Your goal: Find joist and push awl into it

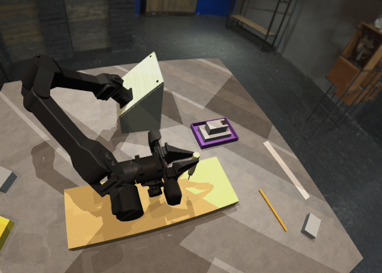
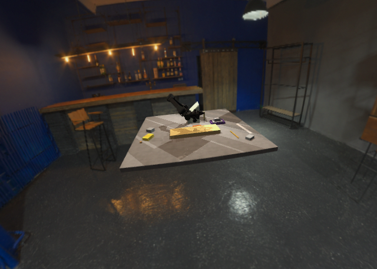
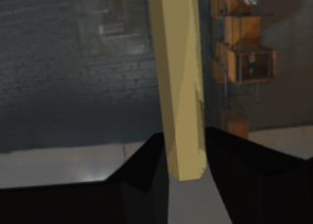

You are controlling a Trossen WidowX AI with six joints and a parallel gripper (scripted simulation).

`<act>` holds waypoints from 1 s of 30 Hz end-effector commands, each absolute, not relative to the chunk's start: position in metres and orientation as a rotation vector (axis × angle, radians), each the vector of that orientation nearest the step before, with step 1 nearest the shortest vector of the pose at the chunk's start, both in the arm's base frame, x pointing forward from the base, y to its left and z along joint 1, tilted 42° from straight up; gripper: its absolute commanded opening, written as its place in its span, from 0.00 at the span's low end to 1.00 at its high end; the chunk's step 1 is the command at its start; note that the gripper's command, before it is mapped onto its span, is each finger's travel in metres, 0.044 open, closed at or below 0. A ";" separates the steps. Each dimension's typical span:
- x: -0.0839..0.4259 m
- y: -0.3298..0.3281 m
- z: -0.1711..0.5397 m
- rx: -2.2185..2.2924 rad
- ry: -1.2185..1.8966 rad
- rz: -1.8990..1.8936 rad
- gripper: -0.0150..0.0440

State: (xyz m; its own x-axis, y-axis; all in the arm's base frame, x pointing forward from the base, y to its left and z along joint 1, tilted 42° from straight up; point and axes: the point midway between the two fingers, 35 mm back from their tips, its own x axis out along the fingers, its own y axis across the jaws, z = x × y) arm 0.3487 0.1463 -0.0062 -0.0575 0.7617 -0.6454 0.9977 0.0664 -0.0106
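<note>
My gripper (image 1: 196, 158) (image 3: 187, 151) is shut on the awl's pale yellow handle. The awl (image 1: 192, 166) (image 3: 182, 87) hangs nearly upright, tilted slightly, with its thin dark tip pointing down. In the top view the tip shows over the right part of the floor panel (image 1: 92, 233) (image 2: 194, 132) and looks to be above its surface. No hole can be made out on the panel, but the arm covers part of it. The stud finder (image 1: 216, 126) (image 2: 217, 120), grey and white, lies in the purple tray (image 1: 202, 145) (image 2: 211, 122) behind the panel.
A slanted pale board (image 1: 141, 106) stands behind the arm. An orange-handled screwdriver is mostly hidden, a bit of orange (image 2: 196, 125) showing behind the panel. An orange pencil (image 1: 273, 209), a pale strip (image 1: 285, 169) and a grey block (image 1: 311, 225) lie right. A yellow block (image 2: 148, 136) and another grey block (image 2: 149, 129) lie left.
</note>
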 end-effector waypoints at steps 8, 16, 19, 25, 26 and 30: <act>0.351 0.149 -0.013 1.750 1.894 -0.655 0.25; 0.351 0.144 -0.020 1.750 1.893 -0.656 0.25; 0.351 0.141 -0.022 1.749 1.893 -0.656 0.25; 0.351 0.137 -0.027 1.749 1.893 -0.656 0.25; 0.351 0.136 -0.028 1.749 1.893 -0.656 0.25; 0.352 0.134 -0.031 1.749 1.893 -0.657 0.25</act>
State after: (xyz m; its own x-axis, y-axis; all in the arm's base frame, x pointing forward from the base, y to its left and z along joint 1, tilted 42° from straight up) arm 0.3521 0.1350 -0.0280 -0.0668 0.7654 -0.6401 0.9975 0.0665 -0.0246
